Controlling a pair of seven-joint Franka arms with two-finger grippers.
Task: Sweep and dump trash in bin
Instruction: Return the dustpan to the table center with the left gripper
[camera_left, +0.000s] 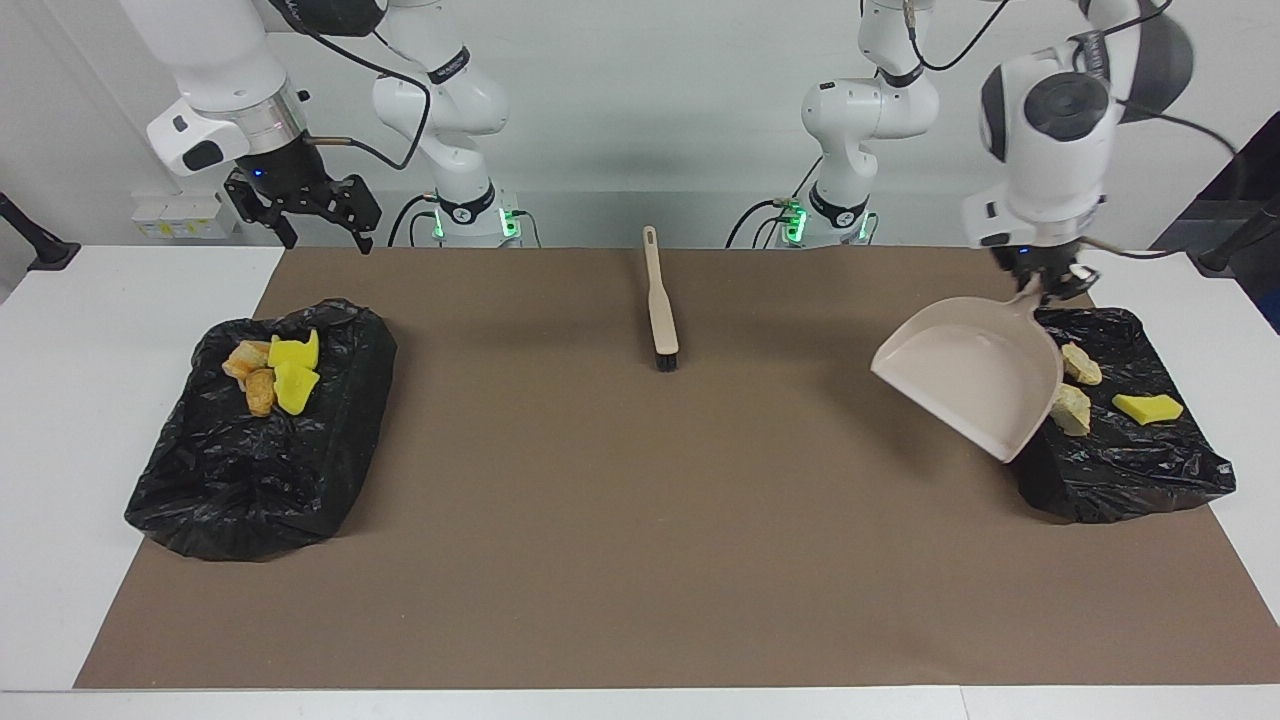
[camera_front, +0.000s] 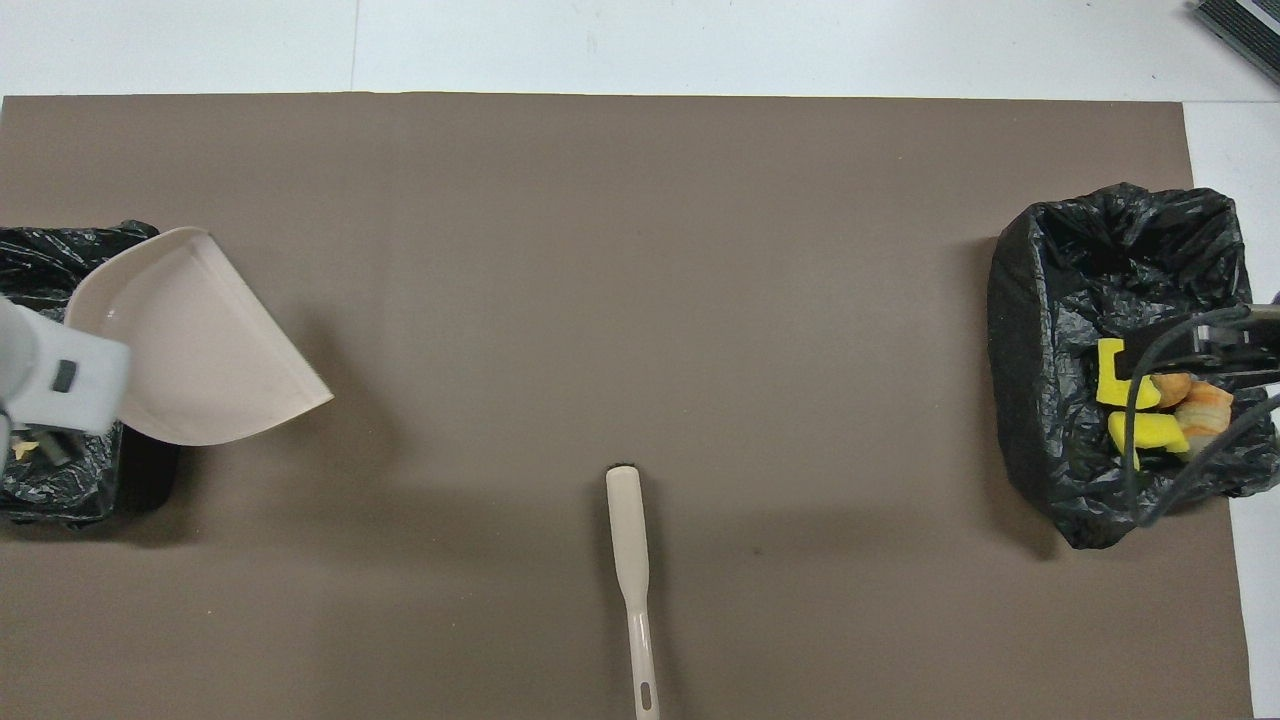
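With the trash (camera_left: 1075, 392) lying in both black-lined bins (camera_left: 1140, 470), the beige dustpan (camera_left: 975, 380), tilting over the bin's edge in the left gripper's (camera_left: 1045, 285) shut jaws, is held clear above the liner, while the right gripper (camera_left: 305, 205) is waiting wide open and empty.

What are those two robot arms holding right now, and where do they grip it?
The left end effector grips the beige dustpan by its handle, the pan raised over the mat beside a black-lined bin. The right end effector is open, holding nothing.
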